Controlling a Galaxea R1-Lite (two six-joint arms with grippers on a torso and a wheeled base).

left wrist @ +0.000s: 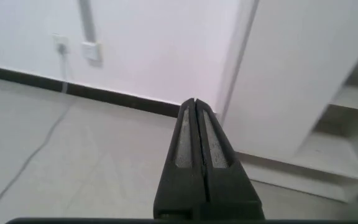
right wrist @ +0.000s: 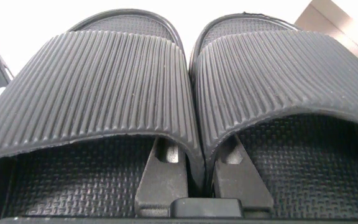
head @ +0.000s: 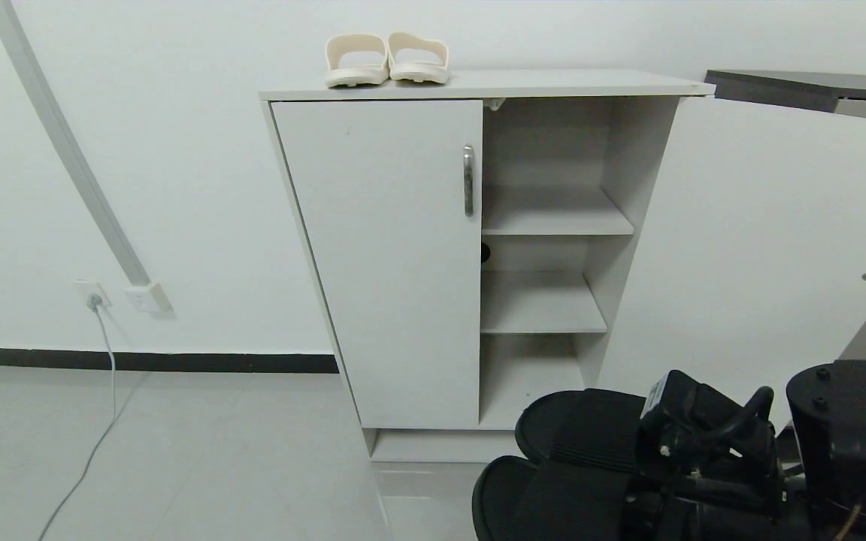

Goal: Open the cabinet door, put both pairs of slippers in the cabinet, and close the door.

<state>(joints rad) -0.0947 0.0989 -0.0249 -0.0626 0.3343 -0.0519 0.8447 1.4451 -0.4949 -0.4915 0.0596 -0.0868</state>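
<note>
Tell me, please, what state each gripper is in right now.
Left gripper: closed, empty.
Right gripper: closed on the black slippers.

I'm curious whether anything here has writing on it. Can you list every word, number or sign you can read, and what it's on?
None can be read.
The small white sticker on the right gripper is too small to read.
The cabinet, cream slippers and black slippers: no print shows.

Black arm (head: 704, 439), screwed joint cap (head: 854, 402), looped cable (head: 743, 413), black left end effector (left wrist: 194, 107)

Wall socket (head: 91, 291) with grey cable (head: 112, 368)
</note>
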